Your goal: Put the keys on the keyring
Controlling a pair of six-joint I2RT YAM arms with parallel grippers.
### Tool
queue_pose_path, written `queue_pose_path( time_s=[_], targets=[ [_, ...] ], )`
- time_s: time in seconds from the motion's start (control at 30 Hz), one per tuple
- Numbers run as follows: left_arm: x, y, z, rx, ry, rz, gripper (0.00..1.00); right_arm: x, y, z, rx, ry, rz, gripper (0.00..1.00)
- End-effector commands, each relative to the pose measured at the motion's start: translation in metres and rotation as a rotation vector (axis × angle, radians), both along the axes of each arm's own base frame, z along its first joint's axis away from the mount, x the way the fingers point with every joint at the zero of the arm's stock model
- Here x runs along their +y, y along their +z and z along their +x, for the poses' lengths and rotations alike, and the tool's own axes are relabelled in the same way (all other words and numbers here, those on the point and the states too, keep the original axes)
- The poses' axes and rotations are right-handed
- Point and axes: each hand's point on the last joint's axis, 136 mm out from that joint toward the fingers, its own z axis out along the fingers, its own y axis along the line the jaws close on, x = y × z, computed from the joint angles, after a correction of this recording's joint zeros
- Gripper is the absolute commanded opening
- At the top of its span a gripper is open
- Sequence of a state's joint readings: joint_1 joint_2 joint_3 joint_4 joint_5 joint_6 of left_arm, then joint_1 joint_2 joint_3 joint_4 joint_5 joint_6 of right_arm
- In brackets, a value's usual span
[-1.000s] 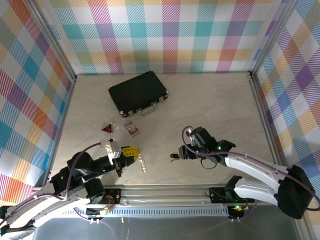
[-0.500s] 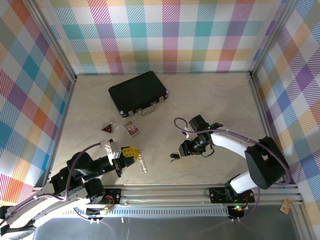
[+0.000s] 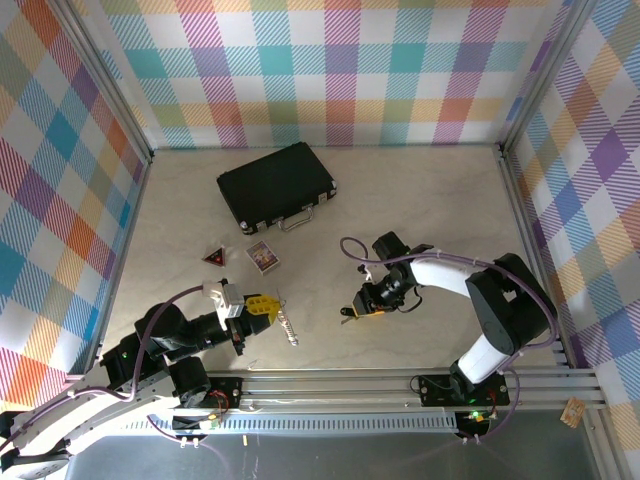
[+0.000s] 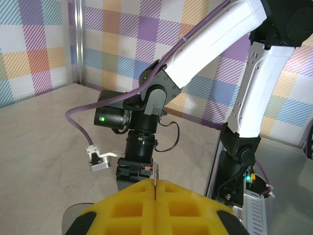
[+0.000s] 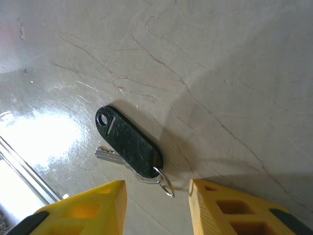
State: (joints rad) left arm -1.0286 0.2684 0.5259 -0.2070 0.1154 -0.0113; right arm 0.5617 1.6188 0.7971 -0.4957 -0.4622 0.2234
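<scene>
On the tabletop [image 3: 430,210] lie one black case [image 3: 277,186], one red triangular piece [image 3: 214,257], one small patterned card [image 3: 263,257] and one silvery ridged metal piece [image 3: 287,326]. One black key fob [image 5: 129,142] lies there too, with one silver key [image 5: 105,154] under it and one wire ring [image 5: 166,185] at its end. There are two end effectors, the left end effector [image 3: 258,303] and the right end effector [image 3: 362,308], each with two yellow fingers [image 5: 220,208].
</scene>
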Motion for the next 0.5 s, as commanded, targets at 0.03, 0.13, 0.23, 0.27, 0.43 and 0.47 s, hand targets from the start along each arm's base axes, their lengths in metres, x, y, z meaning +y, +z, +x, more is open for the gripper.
queue_pose_path(
  time_s=[0.03,0.13,0.23,0.27,0.43,0.47],
  targets=[
    [0.001,0.0182,-0.0017,-0.029,-0.008,-0.057,0.0,0.0078,0.0039,0.0057,-0.006,0.01,0.045,0.35],
    [0.0008,0.0183,-0.0014,-0.029,-0.006,-0.054,0.0,0.0078,0.0042,0.0053,-0.003,0.01,0.045,0.31],
    [0.0011,0.0182,-0.001,-0.028,-0.004,-0.054,0.0,0.0079,0.004,0.0058,-0.003,0.01,0.044,0.26],
    [0.0009,0.0177,-0.0009,-0.028,-0.004,-0.052,0.0,0.0079,0.0038,0.0056,-0.003,0.012,0.044,0.24],
    [0.0013,0.0174,-0.0005,-0.025,0.0,-0.05,0.0,0.0081,0.0053,0.0049,-0.001,0.014,0.047,0.2],
    [0.0013,0.0176,-0.0003,-0.026,0.0,-0.051,0.0,0.0086,0.0062,0.0057,-0.004,0.014,0.049,0.2]
  ],
)
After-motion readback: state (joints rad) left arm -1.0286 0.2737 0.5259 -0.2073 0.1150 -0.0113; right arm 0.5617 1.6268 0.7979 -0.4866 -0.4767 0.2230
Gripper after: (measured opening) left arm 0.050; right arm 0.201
